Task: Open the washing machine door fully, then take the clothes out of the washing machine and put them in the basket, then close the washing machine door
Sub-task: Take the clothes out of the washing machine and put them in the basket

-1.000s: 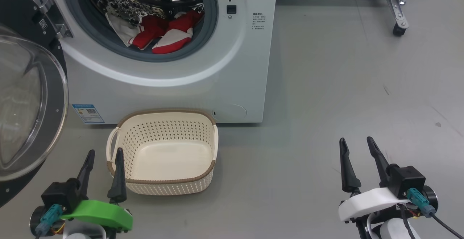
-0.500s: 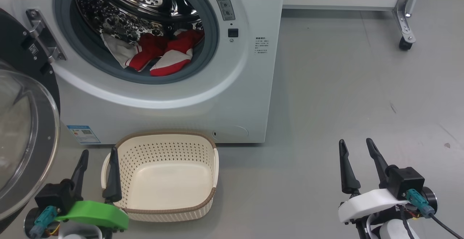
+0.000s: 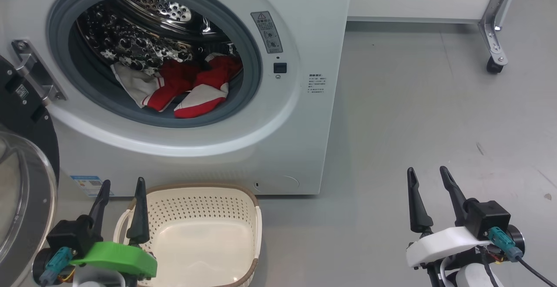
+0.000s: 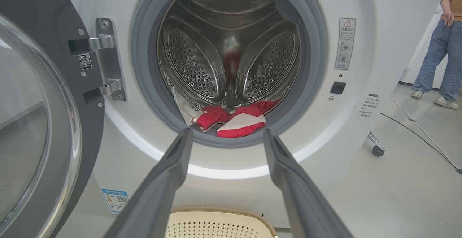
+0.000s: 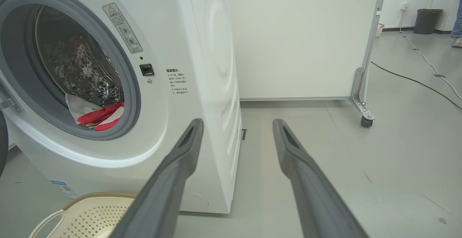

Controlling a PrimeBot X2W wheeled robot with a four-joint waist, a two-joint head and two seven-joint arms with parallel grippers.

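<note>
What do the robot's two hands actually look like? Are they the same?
Nearly twins. Each has two long, dark, tapering fingers, a black boxy block and a teal plug. The left gripper wears a bright green plastic cover. The right gripper wears a white cover, with a black cable running from its plug.

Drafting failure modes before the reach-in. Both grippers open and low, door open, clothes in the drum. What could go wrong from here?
1. The washing machine door stands open close beside the left gripper; raising that arm could clip its glass bowl.
2. The clothes lie bunched low against the grey seal; a pinch may snag rubber or leave the white cloth behind.
3. The basket is small; the clothes may drape over its rim.
</note>
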